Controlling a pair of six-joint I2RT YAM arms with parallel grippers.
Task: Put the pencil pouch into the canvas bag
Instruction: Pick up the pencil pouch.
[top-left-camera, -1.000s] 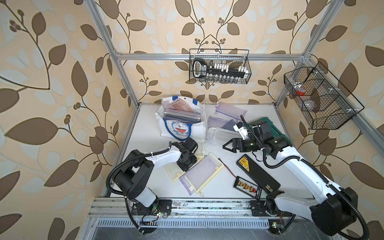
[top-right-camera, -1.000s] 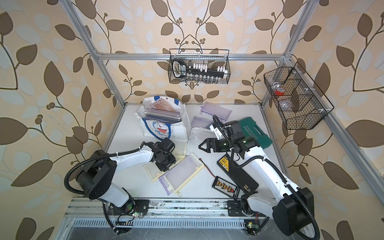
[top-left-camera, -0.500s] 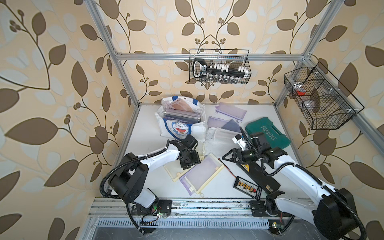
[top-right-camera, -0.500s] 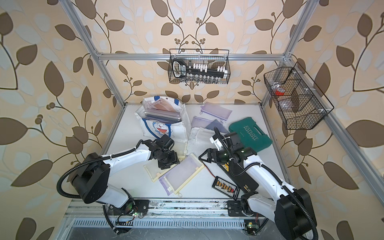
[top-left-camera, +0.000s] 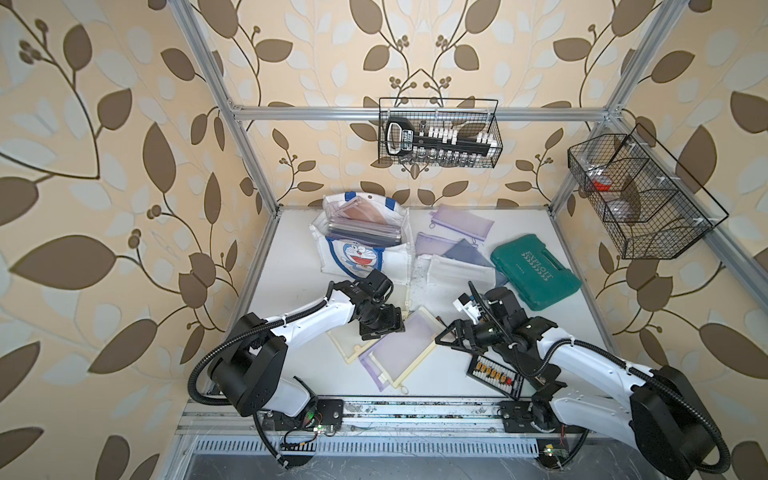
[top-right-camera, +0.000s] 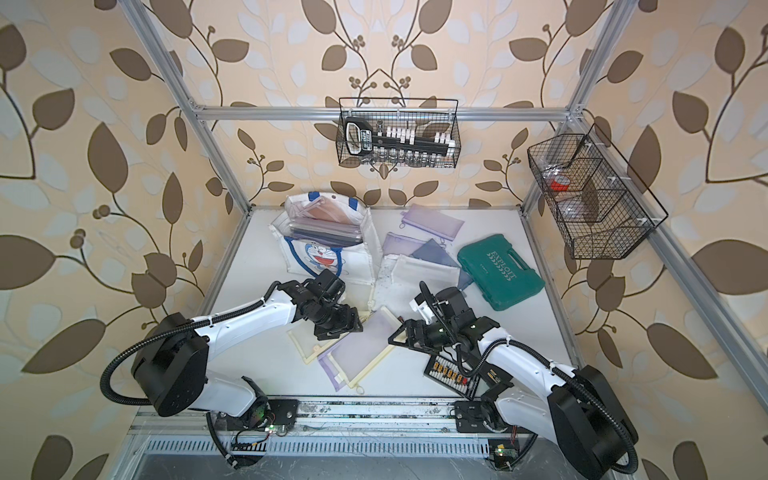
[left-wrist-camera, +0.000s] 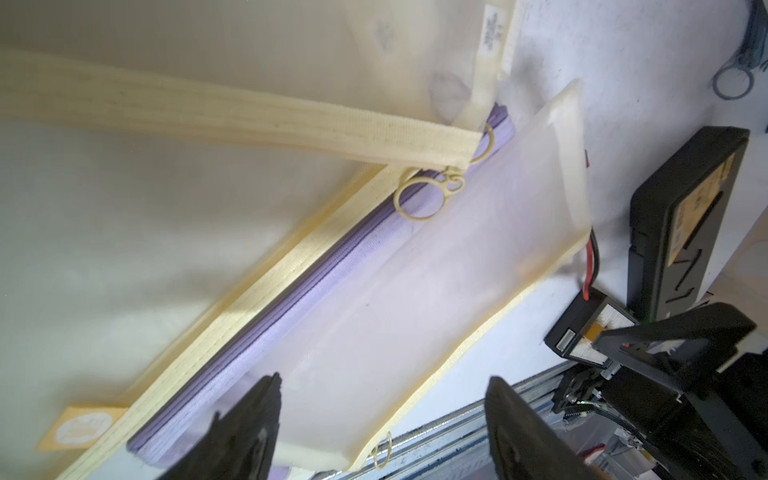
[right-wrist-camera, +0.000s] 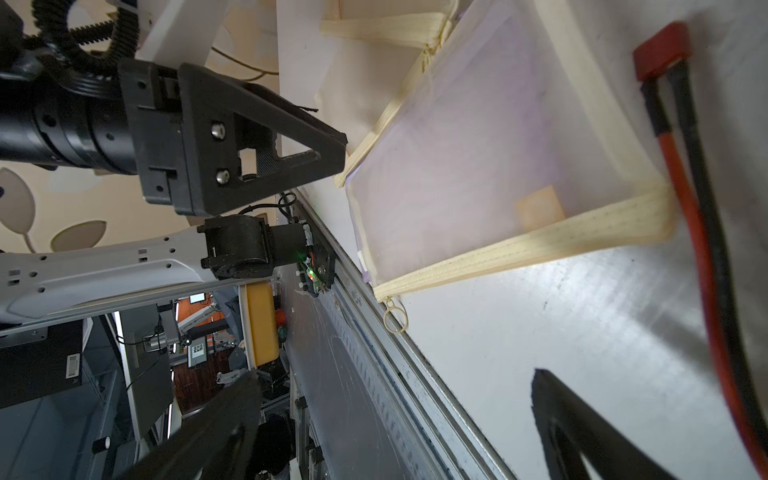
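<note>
Lilac mesh pencil pouch (top-left-camera: 400, 352), cream-trimmed, lies flat on the white table (top-left-camera: 291, 270), seemingly unheld, between the wide-spread left gripper (top-left-camera: 382, 330) and right gripper (top-left-camera: 444, 340); pinch its stiff edge squarely, then carry it to the white, blue-handled canvas bag (top-left-camera: 361, 259).

Between the black left fingers (left-wrist-camera: 249, 428): a pouch (left-wrist-camera: 415, 291) of pale translucent mesh, cream-trimmed, with a lilac zip alongside. Past the fingertips: a red-and-black cable (left-wrist-camera: 590, 266). Bag (top-left-camera: 365, 257): white, blue handles, blue cat face. Case (top-left-camera: 536, 270): green. Walls (top-left-camera: 124, 124): beige, brown leaf pattern.
</note>
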